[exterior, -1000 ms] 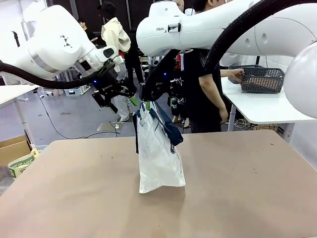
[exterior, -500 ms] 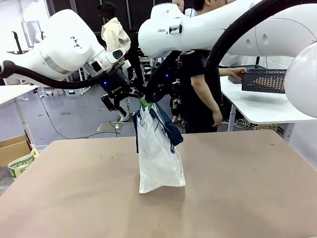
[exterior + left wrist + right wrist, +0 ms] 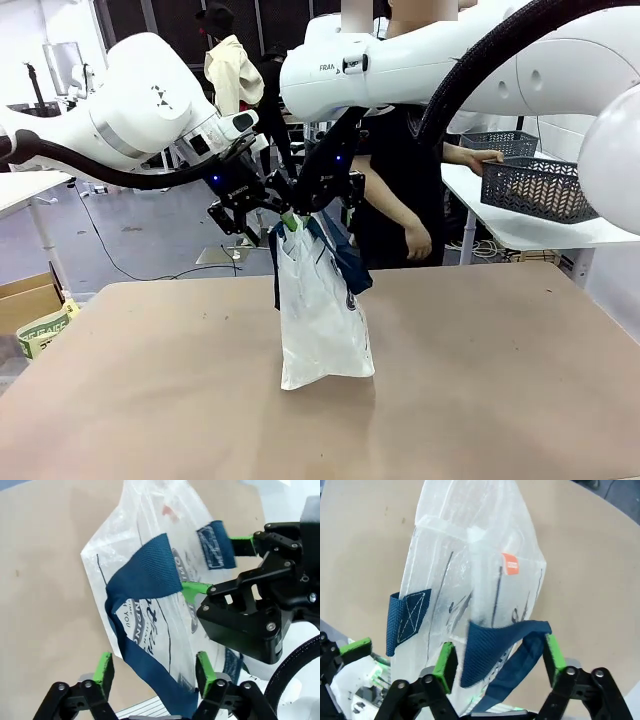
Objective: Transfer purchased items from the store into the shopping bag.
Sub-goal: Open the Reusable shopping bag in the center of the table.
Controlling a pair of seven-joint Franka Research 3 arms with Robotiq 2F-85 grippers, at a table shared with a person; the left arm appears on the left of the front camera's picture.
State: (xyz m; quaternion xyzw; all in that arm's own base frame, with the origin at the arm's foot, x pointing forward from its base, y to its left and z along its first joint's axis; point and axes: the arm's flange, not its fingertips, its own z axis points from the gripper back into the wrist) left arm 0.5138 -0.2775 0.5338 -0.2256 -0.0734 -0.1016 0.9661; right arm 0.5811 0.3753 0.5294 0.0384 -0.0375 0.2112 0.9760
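Note:
The shopping bag (image 3: 320, 320), translucent white with navy straps, stands upright mid-table. My left gripper (image 3: 268, 212) sits at its top from the left, and my right gripper (image 3: 314, 210) from the right. In the left wrist view the left gripper (image 3: 155, 669) is open, with a navy strap (image 3: 145, 575) running between its fingers. The right gripper (image 3: 499, 655) is open too, its green pads either side of the other strap (image 3: 500, 645). The person holds a dark lattice basket (image 3: 535, 190) at the right. Something tan shows through it, and the purchased items cannot otherwise be made out.
The person stands just behind the bag at the table's far edge. A second lattice basket (image 3: 497, 141) rests on a white side table (image 3: 530, 232) at the right. A cardboard box (image 3: 25, 298) and a printed paper packet (image 3: 45, 328) lie off the table's left edge.
My left gripper has swung right and down to the bag's top, beside the right gripper. The person has lifted the basket off the side table and brought it closer.

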